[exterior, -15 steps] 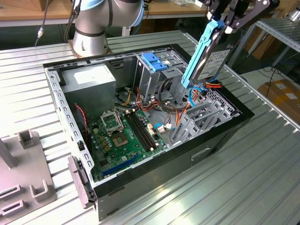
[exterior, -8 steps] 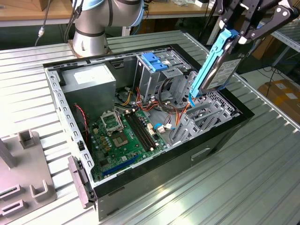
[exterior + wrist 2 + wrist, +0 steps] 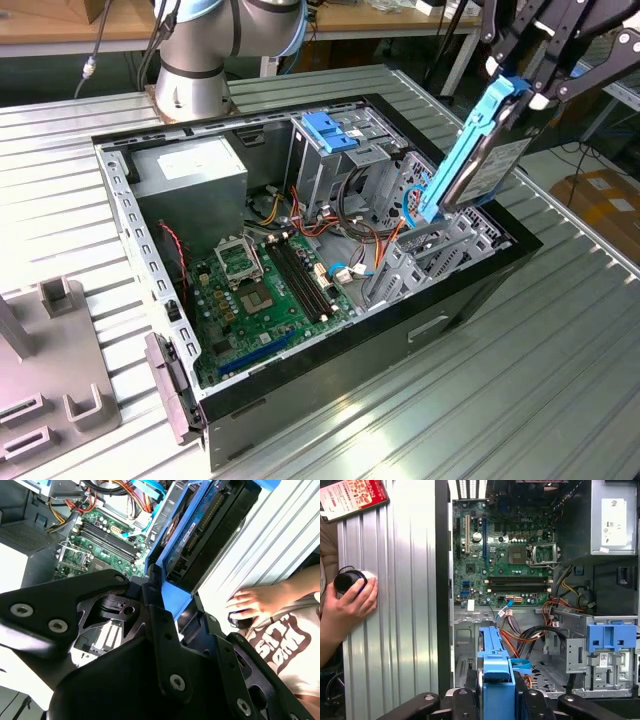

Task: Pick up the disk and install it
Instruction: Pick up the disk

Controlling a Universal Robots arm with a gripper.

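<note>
The disk (image 3: 482,150), a grey drive in a long light-blue carrier rail, hangs tilted above the open computer case (image 3: 330,352) on the exterior view's right. Its lower end dips toward the empty grey bay (image 3: 440,245). My gripper (image 3: 525,85) is shut on the disk's upper end. Both wrist views show the disk clamped between the black fingers: the disk (image 3: 200,530) runs away from the gripper (image 3: 167,592), and the blue rail (image 3: 495,667) rises from the gripper (image 3: 495,700) toward the case interior.
A blocky blue latch (image 3: 328,130) tops the neighbouring drive cage (image 3: 611,636). The motherboard (image 3: 265,285), cables (image 3: 350,225) and power supply (image 3: 195,170) lie inside the case. A person's hand (image 3: 350,602) rests on the table by a black knob. A grey fixture (image 3: 50,370) sits at the exterior view's left.
</note>
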